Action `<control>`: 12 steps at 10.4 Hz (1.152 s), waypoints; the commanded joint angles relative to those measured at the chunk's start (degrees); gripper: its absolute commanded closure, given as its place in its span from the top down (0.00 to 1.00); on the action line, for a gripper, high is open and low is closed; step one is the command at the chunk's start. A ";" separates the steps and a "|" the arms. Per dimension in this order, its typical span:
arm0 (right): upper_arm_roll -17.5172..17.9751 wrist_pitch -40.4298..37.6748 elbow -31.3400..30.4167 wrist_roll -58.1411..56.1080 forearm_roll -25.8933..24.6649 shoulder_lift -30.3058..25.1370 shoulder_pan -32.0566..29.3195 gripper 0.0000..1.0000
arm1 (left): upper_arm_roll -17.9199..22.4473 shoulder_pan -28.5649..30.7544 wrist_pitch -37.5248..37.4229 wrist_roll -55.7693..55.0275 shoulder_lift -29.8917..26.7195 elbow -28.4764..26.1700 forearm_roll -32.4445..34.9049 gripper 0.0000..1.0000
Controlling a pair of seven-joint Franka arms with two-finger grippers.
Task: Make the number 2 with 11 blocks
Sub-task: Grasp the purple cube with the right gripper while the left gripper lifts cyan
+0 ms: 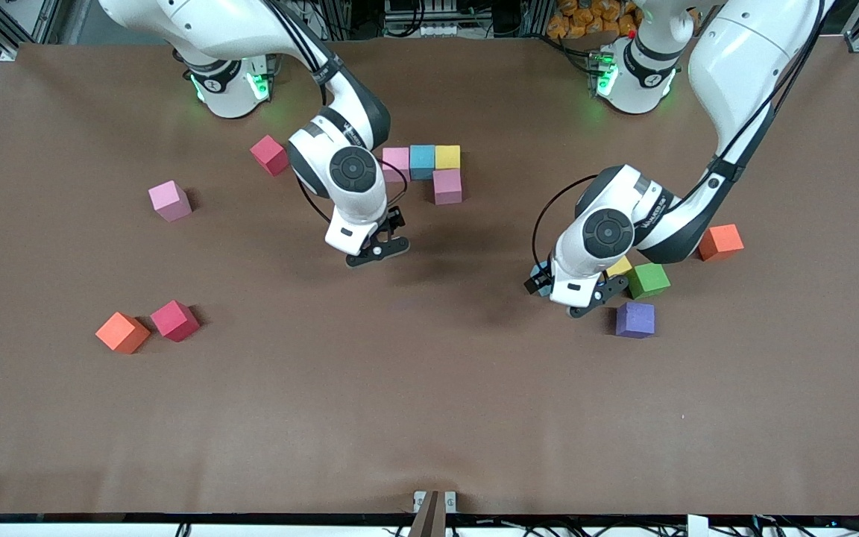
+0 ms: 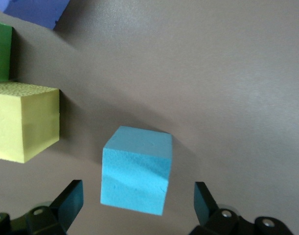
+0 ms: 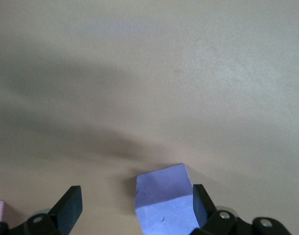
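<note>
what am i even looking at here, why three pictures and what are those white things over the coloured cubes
The white things are two robot arms, each ending in a two-finger gripper. The big picture is shot from a high camera facing them across a brown table. The two smaller pictures come from cameras on the arms' wrists, looking down past the fingers.

Foam cubes lie scattered on the table. Four already form a group near the bases: a row of pink, blue and yellow, with another pink just in front of the yellow.

The left gripper is open above a light blue cube, not squeezing it. The right gripper is open with a purple cube below its fingers.
</note>
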 commanded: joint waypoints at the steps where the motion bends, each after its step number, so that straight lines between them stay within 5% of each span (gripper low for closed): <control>1: 0.58 5.52 -6.85 -2.59 -0.68 -3.05 -1.04 1.00 | -0.42 0.79 2.07 -1.17 -0.70 -2.67 2.48 1.00; 9: 0.76 8.80 -11.79 -7.34 -0.76 -5.33 -2.62 1.00 | 0.02 0.80 5.41 -1.17 3.60 -2.50 3.71 1.00; 11: 0.76 8.45 -11.61 -8.57 -0.68 -6.21 -2.71 1.00 | 0.11 0.80 6.03 -1.17 3.87 -2.32 3.71 0.42; 12: 0.85 8.45 -11.70 -9.19 -0.68 -6.21 -2.71 1.00 | 0.11 0.80 6.03 -1.17 3.61 -2.23 3.71 0.31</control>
